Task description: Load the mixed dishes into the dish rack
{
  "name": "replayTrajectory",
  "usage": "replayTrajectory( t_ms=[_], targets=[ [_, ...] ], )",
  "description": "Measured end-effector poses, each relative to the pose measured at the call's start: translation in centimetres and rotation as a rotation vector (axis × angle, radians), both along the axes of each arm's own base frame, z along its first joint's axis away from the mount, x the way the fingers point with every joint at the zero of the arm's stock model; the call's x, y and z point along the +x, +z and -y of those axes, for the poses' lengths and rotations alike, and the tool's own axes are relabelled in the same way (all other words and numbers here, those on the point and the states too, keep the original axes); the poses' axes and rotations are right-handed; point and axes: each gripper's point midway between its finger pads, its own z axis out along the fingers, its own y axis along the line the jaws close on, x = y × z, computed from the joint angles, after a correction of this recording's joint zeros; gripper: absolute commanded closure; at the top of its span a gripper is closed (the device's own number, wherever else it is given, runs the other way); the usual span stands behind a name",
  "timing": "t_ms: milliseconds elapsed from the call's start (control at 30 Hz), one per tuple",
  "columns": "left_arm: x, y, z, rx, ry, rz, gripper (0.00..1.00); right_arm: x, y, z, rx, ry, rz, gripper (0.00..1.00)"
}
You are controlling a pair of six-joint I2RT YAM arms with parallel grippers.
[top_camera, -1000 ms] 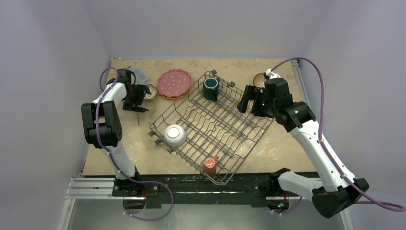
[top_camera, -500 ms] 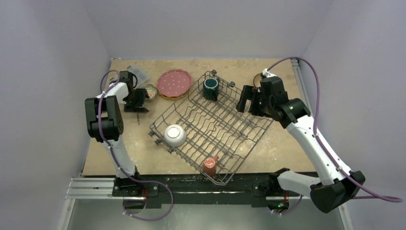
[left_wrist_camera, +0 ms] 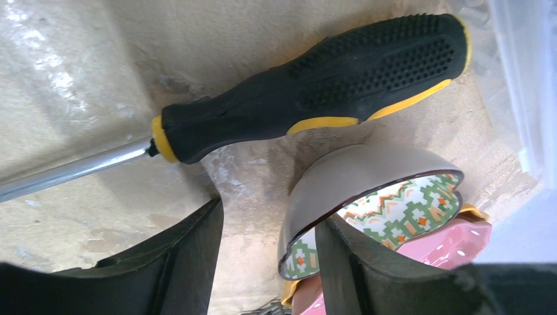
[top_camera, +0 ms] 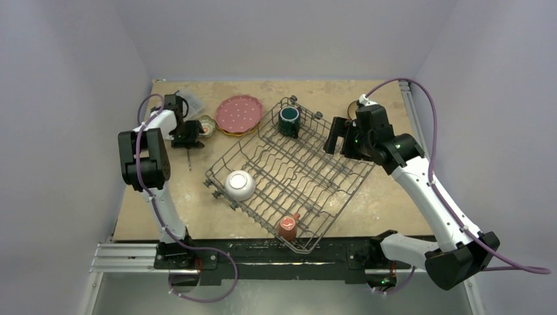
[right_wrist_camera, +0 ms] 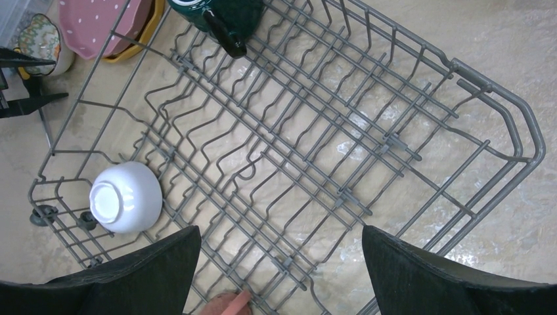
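1. The left gripper (left_wrist_camera: pixel 269 223) is down on the floral bowl (left_wrist_camera: pixel 355 177) at the far-left of the table (top_camera: pixel 387 197), just left of the pink plate (top_camera: pixel 239 113), which sits on the yellow one (right_wrist_camera: pixel 141 39).
2. Its jaws are partway apart and straddle the bowl's wall. One finger (left_wrist_camera: pixel 368 275) is on the patterned inside. The other finger is outside, with a sliver of table showing between it and the bowl, so I'd call it not clamped yet.
3. The key relation: the bowl's near rim is right in the gap between the fingers. The bowl is round, so there's no long axis to line up, just the wall to pinch.
4. The screwdriver (left_wrist_camera: pixel 315 79) lies just past the bowl, close to it but not between the jaws.
5. The rack (right_wrist_camera: pixel 512 118) is off to the bowl's right, past the plates. It holds the white bowl (top_camera: pixel 240 185), teal mug (top_camera: pixel 289 121) and red mug (top_camera: pixel 288 227).
6. The right gripper (right_wrist_camera: pixel 279 239) hangs over the rack's far-right corner, jaws wide apart and empty. It's well away from the floral bowl, so this grab belongs to the left arm.
7. My guess is that a thin-wall pinch like this could slip or tip the bowl once it's lifted.
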Motion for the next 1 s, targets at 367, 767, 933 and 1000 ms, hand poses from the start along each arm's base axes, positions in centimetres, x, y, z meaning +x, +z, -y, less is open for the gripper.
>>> replayTrajectory(
  t_ms=[367,767,933,1000],
  targets=[
    [1.0,0.1,-0.2,0.007,0.011,0.03,0.85,-0.8,0.1,0.3,0.021,-0.028,-0.011,0.06],
    [-0.6,5.8,-1.6,0.086,-0.047,0.092,1.0,-1.2,0.3,1.4,-0.013,-0.064,-0.008,0.05],
    [-1.7,12.6,-1.7,0.17,-0.16,0.251,1.0,-1.4,0.5,1.9,-0.017,-0.099,-0.004,0.02],
    [-2.5,15.2,-0.9,0.189,-0.222,0.327,1.0,-1.7,0.9,2.0,-0.001,-0.095,0.018,0.02]
  ],
)
